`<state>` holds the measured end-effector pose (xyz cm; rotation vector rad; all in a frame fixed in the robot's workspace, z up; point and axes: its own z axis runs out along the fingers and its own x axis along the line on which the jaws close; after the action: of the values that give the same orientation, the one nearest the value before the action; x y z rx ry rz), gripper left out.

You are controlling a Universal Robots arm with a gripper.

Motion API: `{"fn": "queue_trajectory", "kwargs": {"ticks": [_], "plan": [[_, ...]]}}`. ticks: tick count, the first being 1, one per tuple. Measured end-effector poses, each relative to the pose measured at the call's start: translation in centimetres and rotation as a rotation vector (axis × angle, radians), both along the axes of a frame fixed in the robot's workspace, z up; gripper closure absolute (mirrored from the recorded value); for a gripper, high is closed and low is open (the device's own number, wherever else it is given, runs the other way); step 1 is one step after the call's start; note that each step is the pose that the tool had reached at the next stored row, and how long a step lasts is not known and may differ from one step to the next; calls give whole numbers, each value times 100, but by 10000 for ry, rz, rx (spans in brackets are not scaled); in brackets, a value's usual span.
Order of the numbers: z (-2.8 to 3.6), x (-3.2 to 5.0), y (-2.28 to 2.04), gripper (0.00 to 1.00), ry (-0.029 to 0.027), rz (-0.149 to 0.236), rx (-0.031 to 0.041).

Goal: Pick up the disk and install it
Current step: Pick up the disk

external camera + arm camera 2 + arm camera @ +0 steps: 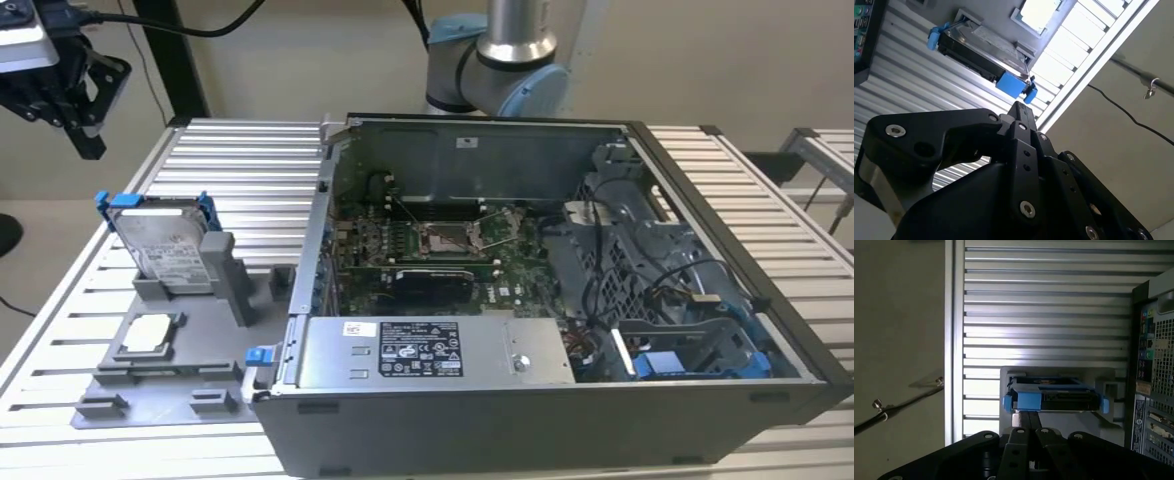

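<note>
Gripper hanging high over the slatted table at the exterior view's left, well apart from the disk. Fingers pressed together, nothing between them. Disk standing on edge in the grey holder, blue carrier uppermost, label facing the exterior camera, just beside the open computer case. 1 white-topped chip flat on the holder's base. In both wrist views, disk beyond the fingertips, untouched.
</note>
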<state>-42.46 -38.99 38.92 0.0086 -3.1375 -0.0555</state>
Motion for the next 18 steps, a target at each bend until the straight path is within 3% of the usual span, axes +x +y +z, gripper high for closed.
{"fn": "queue_trajectory", "kwargs": {"ticks": [4, 7, 18], "plan": [[0, 0, 0, 100, 0, 18, 5], [0, 0, 0, 100, 1, 245, 5], [0, 0, 0, 100, 1, 2176, -3]]}}
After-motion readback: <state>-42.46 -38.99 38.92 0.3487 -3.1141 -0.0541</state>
